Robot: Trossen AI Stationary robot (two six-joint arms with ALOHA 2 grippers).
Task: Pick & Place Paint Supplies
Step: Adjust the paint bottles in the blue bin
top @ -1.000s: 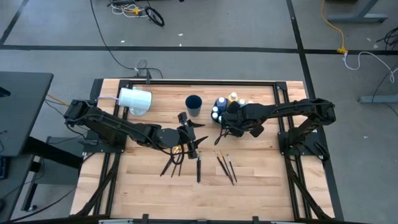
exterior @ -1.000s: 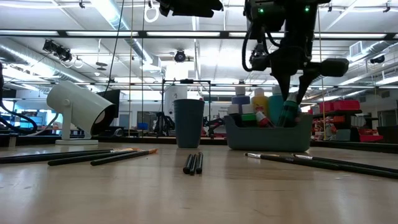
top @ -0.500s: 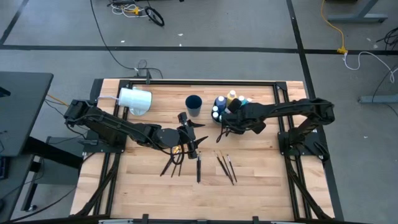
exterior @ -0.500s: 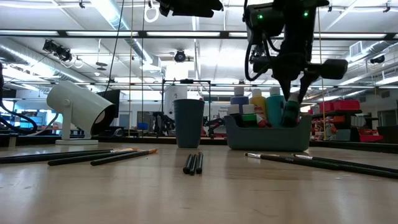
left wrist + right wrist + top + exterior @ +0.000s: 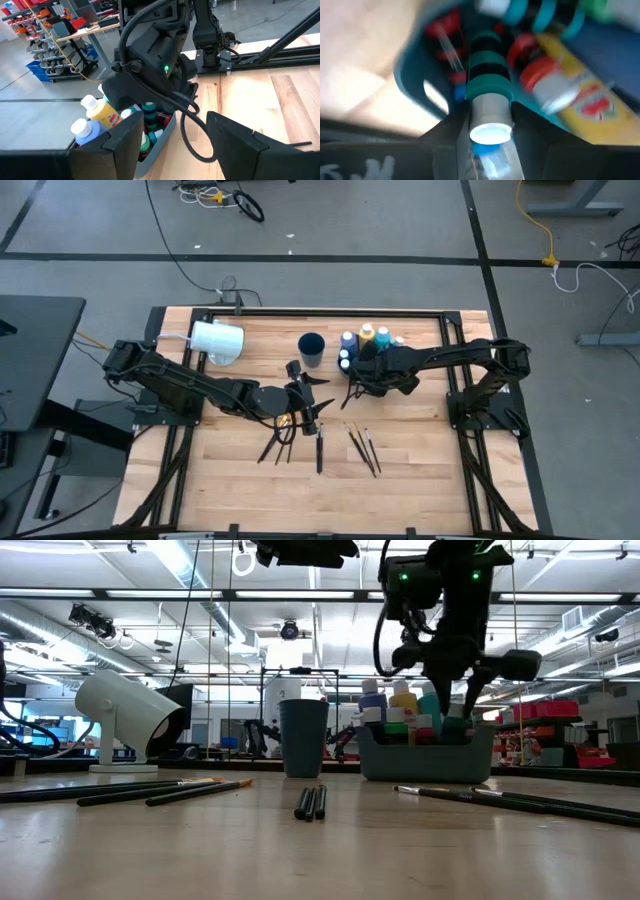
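A small teal-banded, white-capped paint bottle [image 5: 490, 107] is gripped between the fingers of the right hand [image 5: 358, 370], just above the grey plastic caddy [image 5: 427, 753] of paint bottles at the back of the wooden worktop [image 5: 420, 470]. For a clean placing, the bottle is best lowered upright into a free gap before release. The left hand [image 5: 312, 408] hangs spread, empty, over the dark paintbrushes [image 5: 320, 448].
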